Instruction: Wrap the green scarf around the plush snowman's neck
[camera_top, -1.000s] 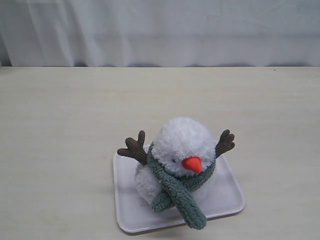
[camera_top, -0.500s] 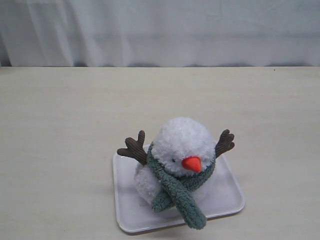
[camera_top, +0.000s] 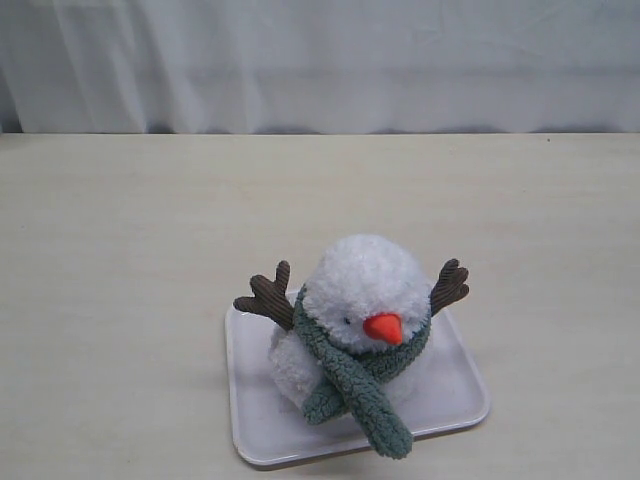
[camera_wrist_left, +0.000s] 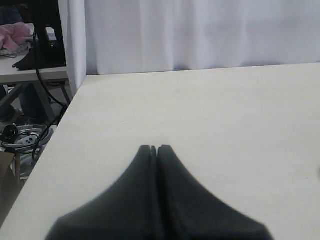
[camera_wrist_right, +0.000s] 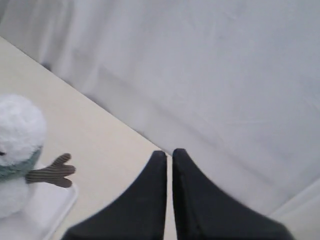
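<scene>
Plush snowman (camera_top: 365, 280), green scarf (camera_top: 360, 397), in tray (camera_top: 457, 395)

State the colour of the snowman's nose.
The nose is bright orange, clearest in the exterior view.

Snowman (camera_top: 365, 275): fluffy white plush with a deep, matt pile. Nose (camera_top: 384, 327): orange and smooth, material unclear. Arms (camera_top: 268, 298): brown ribbed corduroy. Scarf (camera_top: 365, 405): dusty-green fuzzy knit, nubbly, matt. Tray (camera_top: 255, 420): white plastic, smooth, slightly glossy. Table (camera_top: 150, 250): pale wood-grain top, smooth, matt. Curtain (camera_top: 320, 60): white cloth, matt. Left gripper (camera_wrist_left: 156, 148) and right gripper (camera_wrist_right: 169, 152): black, smooth, matt, plastic by appearance.
</scene>
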